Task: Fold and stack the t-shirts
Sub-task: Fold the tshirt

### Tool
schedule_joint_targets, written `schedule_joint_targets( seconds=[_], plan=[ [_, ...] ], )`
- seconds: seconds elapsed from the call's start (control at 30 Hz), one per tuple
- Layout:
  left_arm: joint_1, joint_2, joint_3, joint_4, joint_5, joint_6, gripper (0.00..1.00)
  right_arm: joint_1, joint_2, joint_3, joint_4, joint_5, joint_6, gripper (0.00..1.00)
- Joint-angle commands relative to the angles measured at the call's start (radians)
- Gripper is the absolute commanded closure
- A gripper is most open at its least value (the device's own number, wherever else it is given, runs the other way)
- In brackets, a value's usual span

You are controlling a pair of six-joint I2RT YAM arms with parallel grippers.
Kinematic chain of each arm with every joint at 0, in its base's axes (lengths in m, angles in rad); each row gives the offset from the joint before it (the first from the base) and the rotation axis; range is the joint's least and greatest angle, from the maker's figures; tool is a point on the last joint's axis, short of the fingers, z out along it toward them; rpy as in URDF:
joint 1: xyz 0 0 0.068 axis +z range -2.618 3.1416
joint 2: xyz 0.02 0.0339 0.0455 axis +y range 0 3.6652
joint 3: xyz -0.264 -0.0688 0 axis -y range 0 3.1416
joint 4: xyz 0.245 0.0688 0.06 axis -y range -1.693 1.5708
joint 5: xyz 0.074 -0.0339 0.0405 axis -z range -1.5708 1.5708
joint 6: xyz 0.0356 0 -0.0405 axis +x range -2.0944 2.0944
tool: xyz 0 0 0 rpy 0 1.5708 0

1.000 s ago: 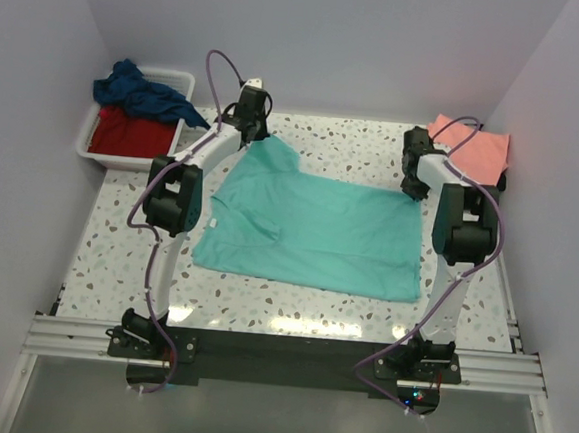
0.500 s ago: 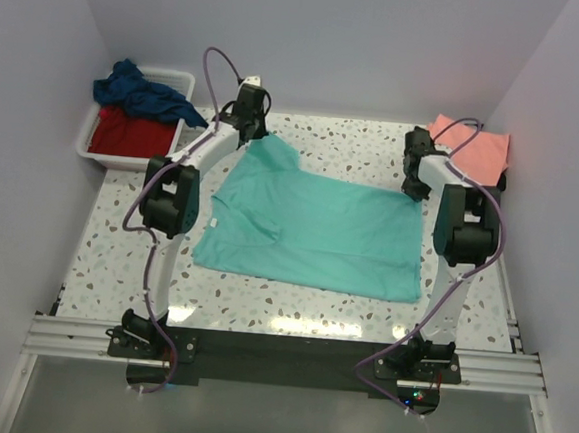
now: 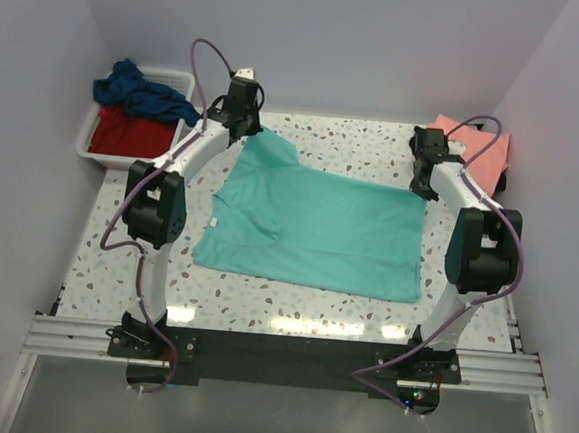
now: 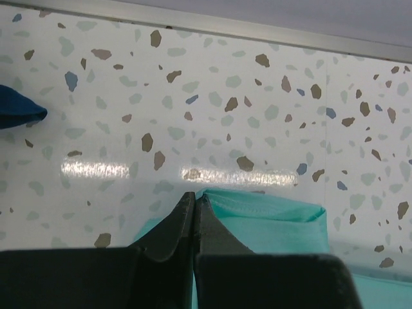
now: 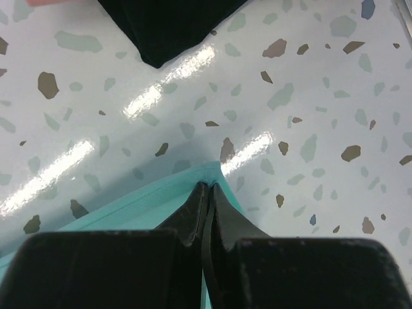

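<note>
Two arms reaching over a speckled table (image 3: 375, 143), turquoise t-shirt (image 3: 319, 229) spread flat between them, left gripper (image 4: 194, 199) pressed together on its far sleeve, right gripper (image 5: 207, 189) closed tight at the far hem corner, seemingly pinching cloth, salmon-pink t-shirt (image 3: 483, 152) just beyond.

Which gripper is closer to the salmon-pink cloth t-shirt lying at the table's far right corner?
Right. The right gripper pinches the far right corner of the turquoise cloth t-shirt, close beside the salmon-pink t-shirt. The left gripper pinches its far left end, across the table.
</note>
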State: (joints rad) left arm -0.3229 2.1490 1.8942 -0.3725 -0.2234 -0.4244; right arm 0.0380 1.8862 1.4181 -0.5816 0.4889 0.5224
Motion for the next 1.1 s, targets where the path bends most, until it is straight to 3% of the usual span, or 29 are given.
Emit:
schedule_joint_targets(
  seconds=[0.0, 0.43, 1.07],
  plan=[
    [0.004, -0.096, -0.055, -0.055, -0.031, -0.017, 1.00, -0.006, -0.107, -0.059, 0.003, -0.012, 0.024, 1.00],
    [0.001, -0.326, -0.343, -0.106, -0.057, -0.093, 1.00, 0.022, -0.318, -0.269, -0.012, -0.062, 0.042, 1.00],
    [-0.074, -0.548, -0.616, -0.161, -0.073, -0.142, 1.00, 0.076, -0.513, -0.470, -0.069, -0.047, 0.085, 1.00]
  ],
)
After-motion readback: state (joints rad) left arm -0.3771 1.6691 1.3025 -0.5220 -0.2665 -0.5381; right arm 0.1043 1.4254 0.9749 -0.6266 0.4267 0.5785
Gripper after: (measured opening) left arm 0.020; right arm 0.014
